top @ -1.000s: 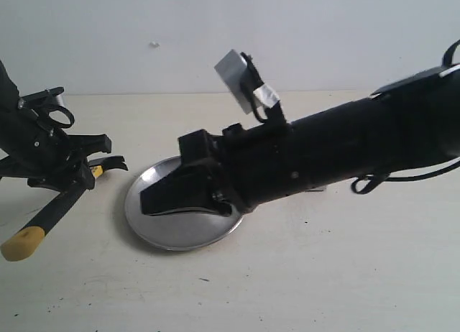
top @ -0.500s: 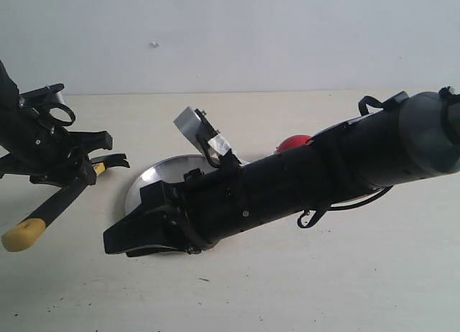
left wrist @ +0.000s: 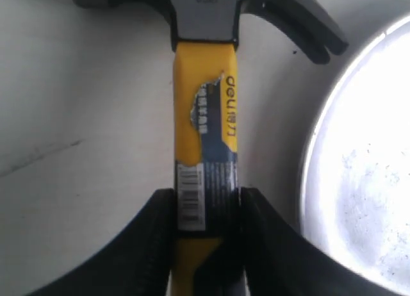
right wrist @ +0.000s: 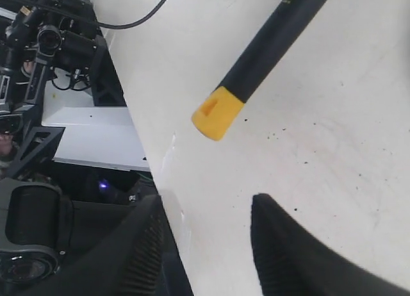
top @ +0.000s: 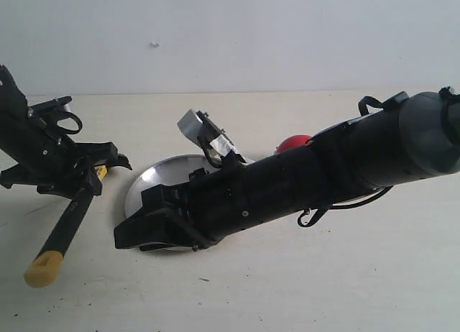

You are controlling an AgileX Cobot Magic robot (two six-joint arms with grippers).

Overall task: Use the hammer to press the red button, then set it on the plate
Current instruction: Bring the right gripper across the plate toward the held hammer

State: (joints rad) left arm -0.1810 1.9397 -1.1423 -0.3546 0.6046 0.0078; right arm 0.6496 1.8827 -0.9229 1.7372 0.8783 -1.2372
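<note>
Starting with the exterior view, the left gripper (top: 90, 177) is clamped on the hammer (top: 68, 220) close under its head. The long handle slants down toward the table (top: 323, 274), yellow end lowest, just beside the plate (top: 158, 177). The right arm reaches across the middle and lies over much of the plate, with the right gripper (top: 133, 235) low at the plate's near rim. The red button (top: 293, 142) shows only as a sliver behind that arm, well apart from the hammer.

From the left wrist view, the left gripper (left wrist: 206, 200) has its fingers (left wrist: 154, 245) pressed against both sides of the hammer (left wrist: 205, 116) at its yellow neck. The dark head sits beyond them and the plate (left wrist: 359, 180) is close alongside.

From the right wrist view, the right gripper (right wrist: 208, 206) stands open, its fingers (right wrist: 282, 245) spread with only bare table (right wrist: 333, 180) between them. The yellow end of the hammer (right wrist: 269, 49) lies ahead of them, not touched.

The main danger is a collision. The right arm lies between the hammer and the button, so carrying the hammer across could strike that arm or knock the plate. The grip sits near the head, so the long handle acts as a lever. If the yellow end drags on the table, the hammer could twist in the jaws. If the right gripper closes on the end while the left holds on, the two arms could pull against each other.
</note>
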